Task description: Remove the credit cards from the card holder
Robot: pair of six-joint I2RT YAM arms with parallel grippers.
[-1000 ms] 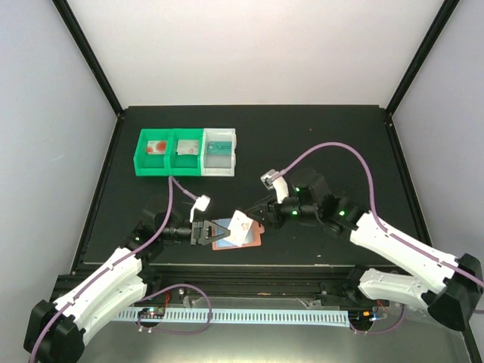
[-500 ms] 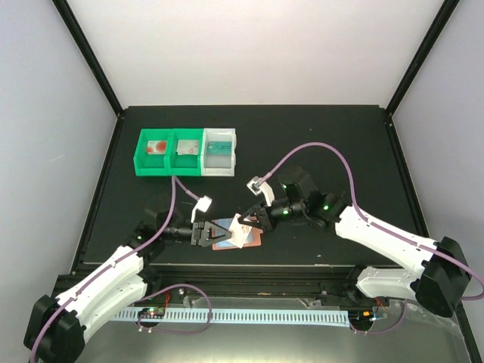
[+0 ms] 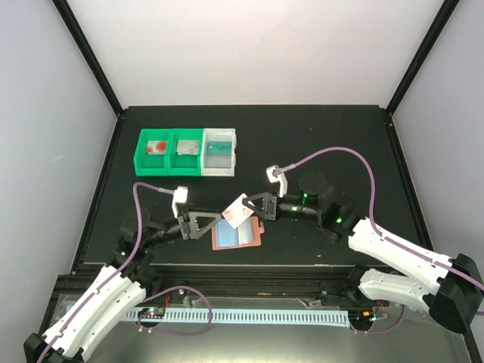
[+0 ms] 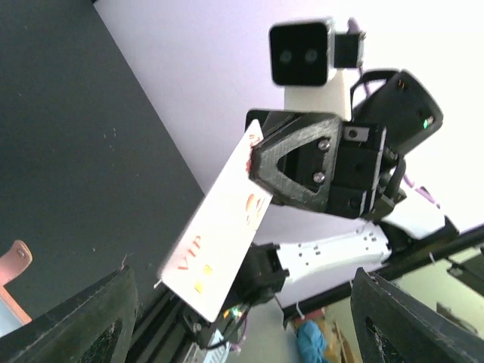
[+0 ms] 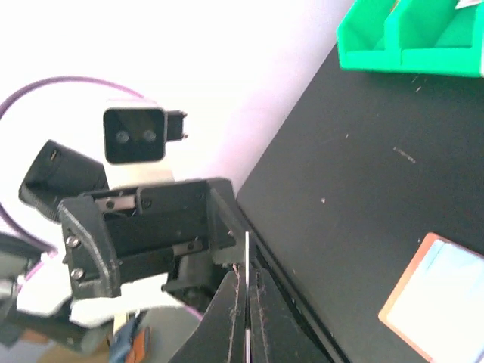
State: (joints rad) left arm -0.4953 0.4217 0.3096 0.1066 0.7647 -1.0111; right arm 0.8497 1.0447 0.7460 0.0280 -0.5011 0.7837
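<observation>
R tool [image 3: 253, 206] is pressed together on the white card [image 3: 240, 212], pinching it by its right-hand end. Card is off the surface [image 3: 325, 136], tilted, over the far edge of the card holder [image 3: 237, 236]; doesn't seem to touch it. L tool [image 3: 206, 224] is spread wide w/ nothing in it, just left of the card. Holder lies flat, mid-surface twd the near edge, blue pocket side up; can't tell if more cards are inside. Green bins [image 3: 168, 153] and white bin [image 3: 219, 153] sit far left. Leftmost holds smth red-and-white, the white one smth teal, prob. cards.

Handling, my read: card is light, thin, stiff w/ a bit of flex, smooth plastic, so slippery in a small pinch. R wrist view shows it edge-on betw. the fingers, gripped near one end only, so it could pivot or slide if swung fast. Best hold: on the flat faces, pads well in from the edge, not on corners. Holder is light too and may drag along when a card is pulled, so pin it at the tab or free end.
</observation>
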